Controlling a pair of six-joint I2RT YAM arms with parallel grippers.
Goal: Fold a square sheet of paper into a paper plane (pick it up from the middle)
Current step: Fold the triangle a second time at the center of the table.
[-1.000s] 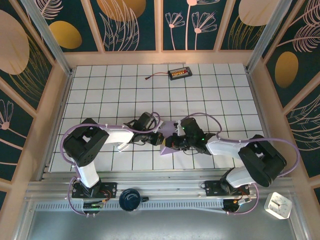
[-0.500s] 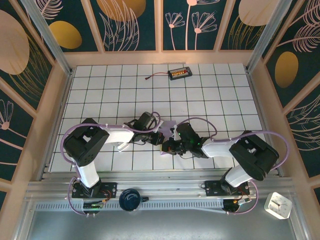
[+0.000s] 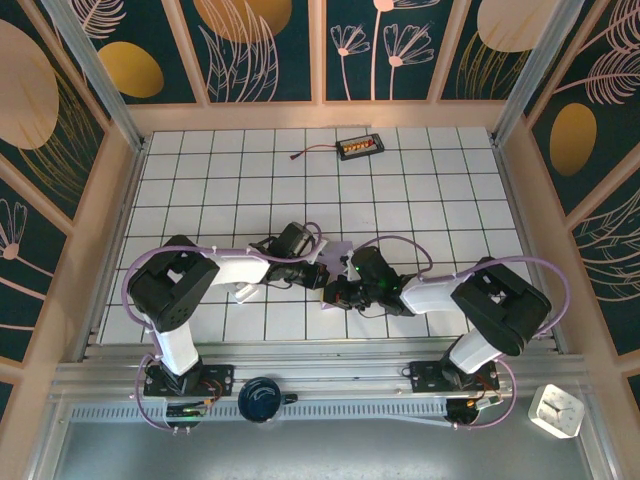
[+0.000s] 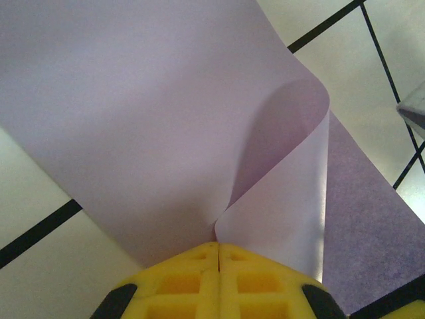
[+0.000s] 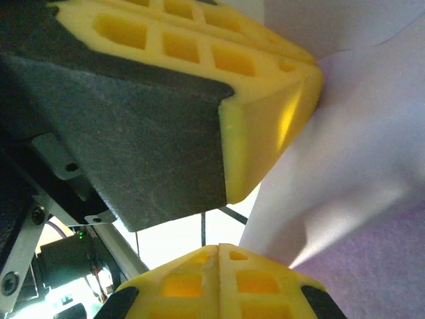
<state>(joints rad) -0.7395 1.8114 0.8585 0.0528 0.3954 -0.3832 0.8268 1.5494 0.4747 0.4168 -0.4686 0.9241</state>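
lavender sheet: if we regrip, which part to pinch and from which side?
Probably the square sheet of paper at its raised, curled edge, coming in level from the side. That edge stands off the tiles, so a finger could slip under it; the darker part seems to lie flat, with nothing to pinch.

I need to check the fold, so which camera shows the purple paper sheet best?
Left wrist: the lavender sheet covers most of the frame, its curled flap clear, pinched by the left gripper. Top external gives a small sliver; right wrist, a creased part.
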